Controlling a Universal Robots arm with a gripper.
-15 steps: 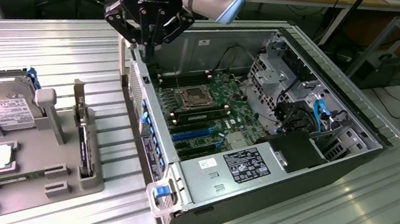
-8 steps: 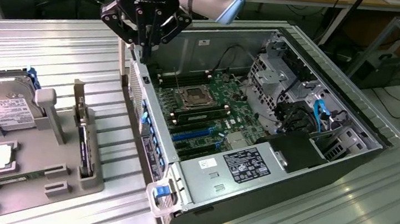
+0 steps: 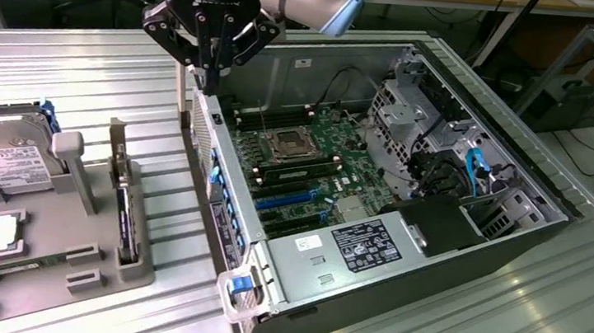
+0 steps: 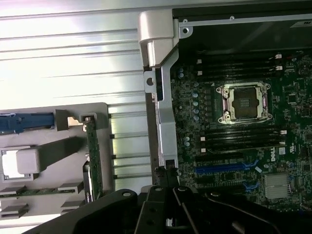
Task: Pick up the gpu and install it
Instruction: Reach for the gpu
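The end effector (image 3: pixel 209 81) hangs over the side wall of the open computer case (image 3: pixel 229 209), fingers together and empty. The gpu (image 3: pixel 122 198) stands on edge in the grey holder (image 3: pixel 59 220) on the bench (image 3: pixel 86 70), well apart from it. Shut fingers cannot straddle the thin card. Lowering here would likely strike the case wall, and a sideways nudge could tip the card in its slot.

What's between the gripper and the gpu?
Bare ribbed tabletop, in the exterior view: gripper over the case's rim, gpu upright in the gray holder.
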